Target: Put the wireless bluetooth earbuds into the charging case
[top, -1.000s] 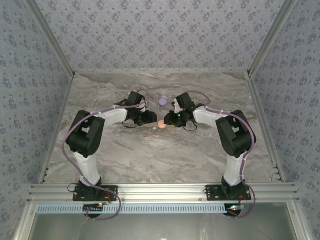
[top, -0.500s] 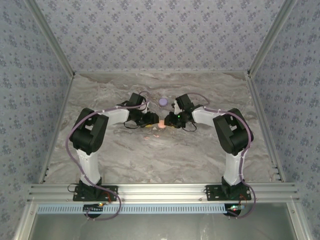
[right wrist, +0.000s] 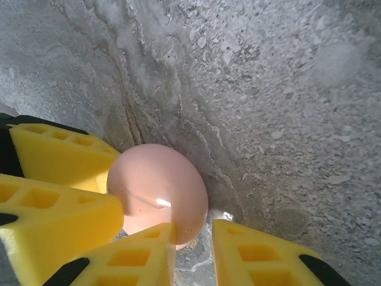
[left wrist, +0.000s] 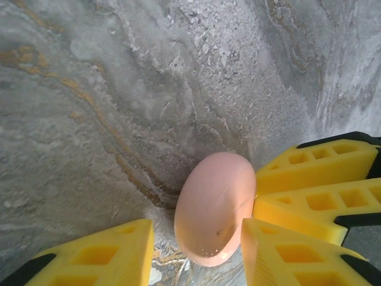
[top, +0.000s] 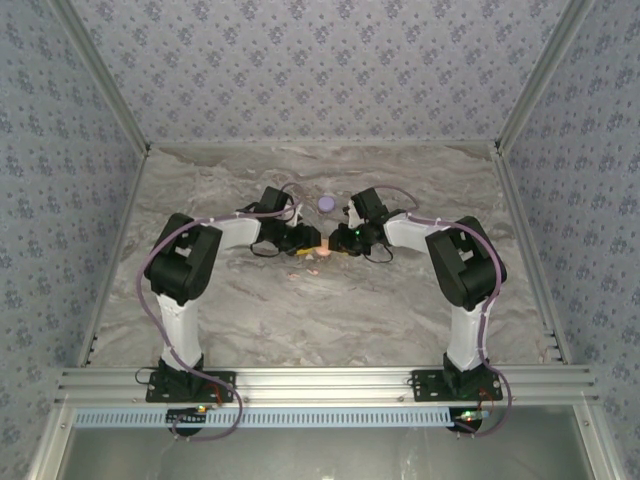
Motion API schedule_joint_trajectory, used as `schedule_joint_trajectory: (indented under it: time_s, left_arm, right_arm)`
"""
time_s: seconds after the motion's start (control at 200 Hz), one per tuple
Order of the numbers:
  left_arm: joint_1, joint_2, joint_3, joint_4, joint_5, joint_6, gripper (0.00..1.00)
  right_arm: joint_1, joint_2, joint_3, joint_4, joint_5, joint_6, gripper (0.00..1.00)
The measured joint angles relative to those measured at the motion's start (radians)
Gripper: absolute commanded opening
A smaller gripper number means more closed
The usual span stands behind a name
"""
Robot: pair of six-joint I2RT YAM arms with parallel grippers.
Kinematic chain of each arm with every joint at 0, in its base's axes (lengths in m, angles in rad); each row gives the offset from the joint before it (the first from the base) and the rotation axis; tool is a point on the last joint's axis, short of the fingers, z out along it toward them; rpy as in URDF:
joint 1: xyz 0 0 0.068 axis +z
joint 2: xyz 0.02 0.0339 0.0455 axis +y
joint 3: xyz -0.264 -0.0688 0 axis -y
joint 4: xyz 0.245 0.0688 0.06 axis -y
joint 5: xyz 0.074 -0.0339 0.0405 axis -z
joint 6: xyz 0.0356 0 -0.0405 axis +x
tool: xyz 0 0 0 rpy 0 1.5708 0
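A salmon-pink, egg-shaped charging case (left wrist: pixel 214 202) lies on the marble table (left wrist: pixel 119 89). My left gripper (left wrist: pixel 196 229) straddles it: the right finger touches the case, and the left finger stands a little apart from it. My right gripper (right wrist: pixel 194 229) meets the case (right wrist: pixel 158 187) from the other side. Its fingers (left wrist: pixel 309 179) are almost together against the case's edge, and I cannot tell whether they pinch it. From above, both grippers converge on the case (top: pixel 322 251). Tiny pale pink earbuds (top: pixel 296 270) lie just in front of them.
A round purple disc (top: pixel 326 202) lies just behind the two grippers. Open marble stretches in front of the arms and to both sides. Patterned walls and aluminium rails (top: pixel 320 378) bound the table.
My left arm has slid right until its fingers stand around the pink case, and their gap has narrowed. My right gripper has barely shifted and has closed a little.
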Motion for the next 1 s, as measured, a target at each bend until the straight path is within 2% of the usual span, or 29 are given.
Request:
schedule_joint_trajectory:
  time_s: [0.53,0.715,0.999]
  left_arm:
    - [-0.01,0.028,0.012,0.04,0.062,-0.034,0.33]
    - [-0.013,0.029,0.012,0.045,0.07,-0.043,0.27]
    - [-0.013,0.027,0.012,0.045,0.063,-0.043,0.19]
  right_arm:
    - [-0.009,0.005,0.001,0.002,-0.007,0.0,0.19]
    - [-0.011,0.011,0.001,-0.005,-0.002,0.0,0.19]
    - [-0.017,-0.002,-0.013,-0.016,0.016,-0.005,0.26]
